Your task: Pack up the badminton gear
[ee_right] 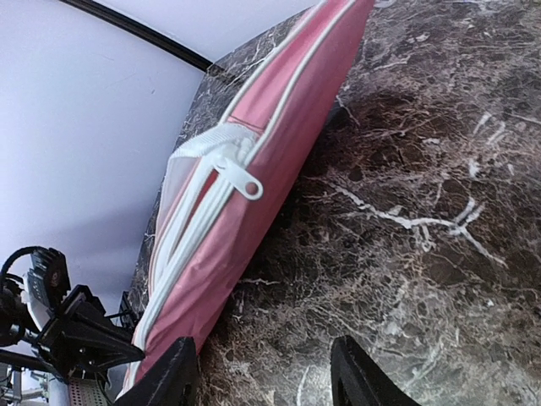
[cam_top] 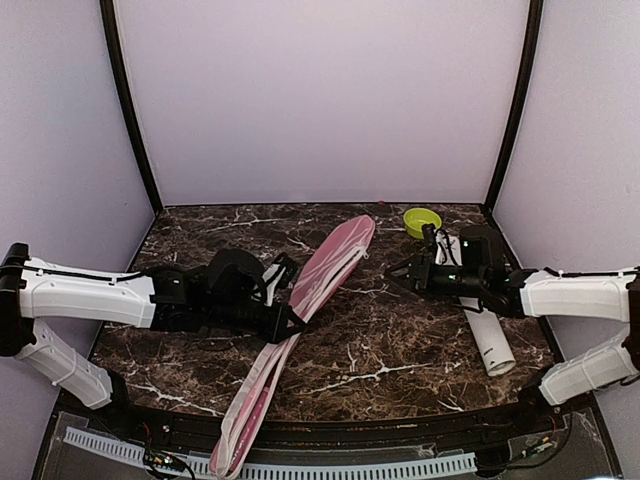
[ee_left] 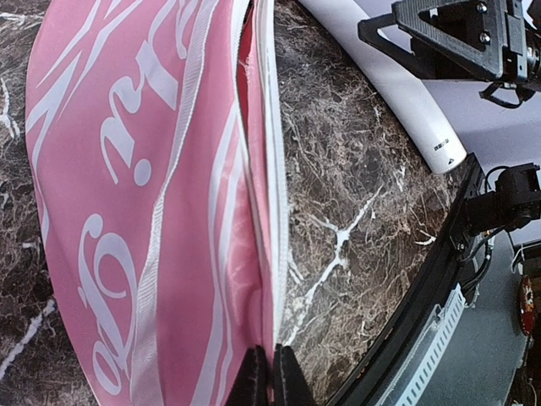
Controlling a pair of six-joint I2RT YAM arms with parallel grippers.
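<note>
The long pink fabric racket cover (ee_left: 127,211) is pinched at its white edge by the closed left hand (ee_left: 270,376). The right hand (ee_right: 266,376) is spread open and empty. Zipping appears to be the step in hand, so the white zip pull (ee_right: 245,182) ahead of it must be grasped.

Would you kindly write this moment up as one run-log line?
left gripper: shut on racket cover edge | right gripper: open, holding nothing | white tube: lying on table

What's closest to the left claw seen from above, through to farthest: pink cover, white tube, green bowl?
1. The pink cover: centre, its edge pinched in the left gripper.
2. The white tube, right side, and the green bowl, back right: too close to call.
</note>
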